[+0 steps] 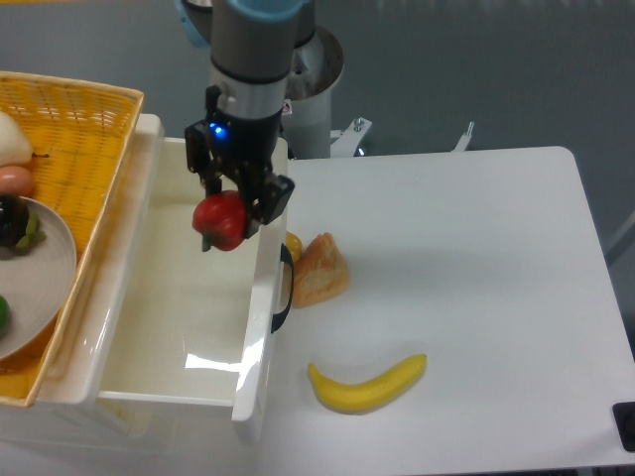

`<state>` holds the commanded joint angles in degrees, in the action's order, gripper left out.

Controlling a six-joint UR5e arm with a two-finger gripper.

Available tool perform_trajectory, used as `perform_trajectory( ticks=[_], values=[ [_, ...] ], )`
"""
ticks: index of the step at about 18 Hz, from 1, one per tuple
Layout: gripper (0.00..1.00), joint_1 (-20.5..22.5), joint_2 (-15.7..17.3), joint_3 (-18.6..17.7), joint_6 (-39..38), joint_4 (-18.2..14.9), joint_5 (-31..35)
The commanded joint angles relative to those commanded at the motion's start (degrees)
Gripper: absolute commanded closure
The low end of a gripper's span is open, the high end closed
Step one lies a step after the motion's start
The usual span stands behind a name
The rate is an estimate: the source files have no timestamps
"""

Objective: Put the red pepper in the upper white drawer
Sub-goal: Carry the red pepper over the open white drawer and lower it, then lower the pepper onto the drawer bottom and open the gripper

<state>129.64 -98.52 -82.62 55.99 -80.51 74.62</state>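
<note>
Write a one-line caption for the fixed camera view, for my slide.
End effector holds the red pepper above the open upper white drawer; a banana lies on the table.

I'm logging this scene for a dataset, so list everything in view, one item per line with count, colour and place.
red pepper: one, red, held in the gripper above the drawer's inside.
upper white drawer: one, white, pulled open at left, nothing lying in it.
bread wedge: one, orange-tan, on the table beside the drawer's dark handle.
banana: one, yellow, on the table near the front edge.
wicker basket: one, yellow, far left, holding a grey plate and several partly cropped food items.
table: one, white, right of the drawer.
gripper: one, black with a blue light, closed on the pepper.
arm: one, grey with blue caps, reaching down from the top.
</note>
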Motion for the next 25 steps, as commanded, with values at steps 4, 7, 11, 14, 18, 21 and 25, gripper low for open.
perform_trajectory(
  ticks=[4, 7, 11, 14, 18, 21, 25],
  values=[
    [0.77, -0.8, -1.5, -0.1, 1.8, -0.3, 0.2],
    [0.77, -1.0, -1.7, -0.8, 1.8, -0.1, 0.3],
    [0.77, -1.3, -3.1, -1.1, 1.8, 0.1, 0.3],
    [0.77, -1.8, -4.4, -1.1, 1.8, 0.3, 0.7],
    [0.77, -2.1, -5.9, -1.2, 1.9, 0.4, 1.1],
    [0.77, -2.7, -6.6, -1.2, 1.8, 0.4, 1.6],
    [0.77, -3.7, -7.6, -1.2, 1.8, 0.4, 3.1]
  ],
)
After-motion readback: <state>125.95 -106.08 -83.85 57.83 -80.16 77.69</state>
